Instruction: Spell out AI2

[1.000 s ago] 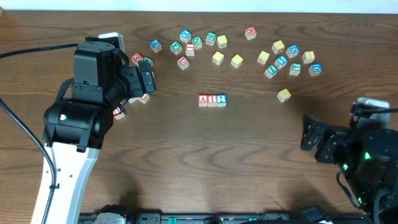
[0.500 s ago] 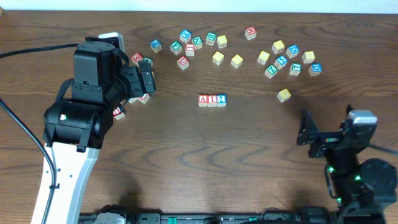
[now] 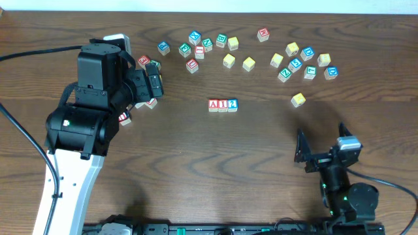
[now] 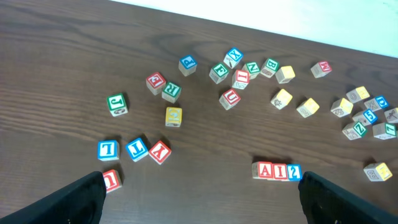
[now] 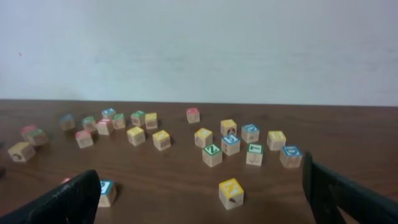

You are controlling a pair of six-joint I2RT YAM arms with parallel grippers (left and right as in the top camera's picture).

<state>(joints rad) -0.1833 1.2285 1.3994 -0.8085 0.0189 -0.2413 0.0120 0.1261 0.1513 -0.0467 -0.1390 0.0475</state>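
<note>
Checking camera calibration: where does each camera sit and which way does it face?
Overhead: above the dark wooden table, looking straight down; both arms show, left gripper upper left, right gripper lower right.
Left wrist: raised over the table's left, tilted down towards the row of wooden letter blocks reading A I 2; own fingertips in bottom corners.
Right wrist: raised above the table, facing almost level towards the white wall; own fingertips in bottom corners.
Shared: all three see the lone yellow-faced wooden block right of that row.
</note>
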